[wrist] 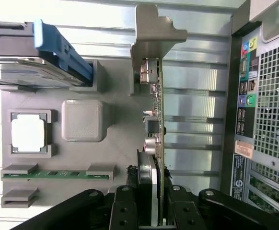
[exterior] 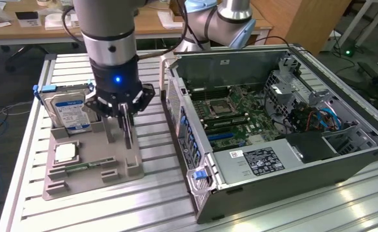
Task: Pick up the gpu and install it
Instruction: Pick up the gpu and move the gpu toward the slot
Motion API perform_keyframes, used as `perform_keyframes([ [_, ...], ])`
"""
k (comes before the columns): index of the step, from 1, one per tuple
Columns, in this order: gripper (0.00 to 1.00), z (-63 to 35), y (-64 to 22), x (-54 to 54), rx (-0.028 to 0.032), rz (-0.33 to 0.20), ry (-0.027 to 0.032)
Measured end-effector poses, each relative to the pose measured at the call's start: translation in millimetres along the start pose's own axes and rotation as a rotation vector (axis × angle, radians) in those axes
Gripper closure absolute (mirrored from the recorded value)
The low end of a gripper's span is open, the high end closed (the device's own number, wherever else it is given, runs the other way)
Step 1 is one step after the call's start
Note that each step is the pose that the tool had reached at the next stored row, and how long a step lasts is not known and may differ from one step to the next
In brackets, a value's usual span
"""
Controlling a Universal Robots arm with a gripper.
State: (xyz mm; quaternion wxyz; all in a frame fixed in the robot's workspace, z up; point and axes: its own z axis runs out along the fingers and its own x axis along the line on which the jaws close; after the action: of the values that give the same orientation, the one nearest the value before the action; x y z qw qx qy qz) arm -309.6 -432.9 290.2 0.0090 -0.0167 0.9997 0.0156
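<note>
Pincer (wrist: 155, 191) clamped on upright gpu (wrist: 157, 110) | at grey tray (wrist: 120, 81) | computer case (exterior: 292, 188) just beside

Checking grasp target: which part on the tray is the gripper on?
The gpu, upright on edge, clamped by the gripper; the hard drive, CPU and memory stick sit apart in their slots.

Fingers (exterior: 122, 121) on upright gpu (exterior: 129, 138)
</note>
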Motion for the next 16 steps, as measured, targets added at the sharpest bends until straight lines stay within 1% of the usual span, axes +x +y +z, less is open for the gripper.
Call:
perform_keyframes([
  [16,0.72,-72.9,2.3,-1.3,-0.0003,0.000,0.0000],
])
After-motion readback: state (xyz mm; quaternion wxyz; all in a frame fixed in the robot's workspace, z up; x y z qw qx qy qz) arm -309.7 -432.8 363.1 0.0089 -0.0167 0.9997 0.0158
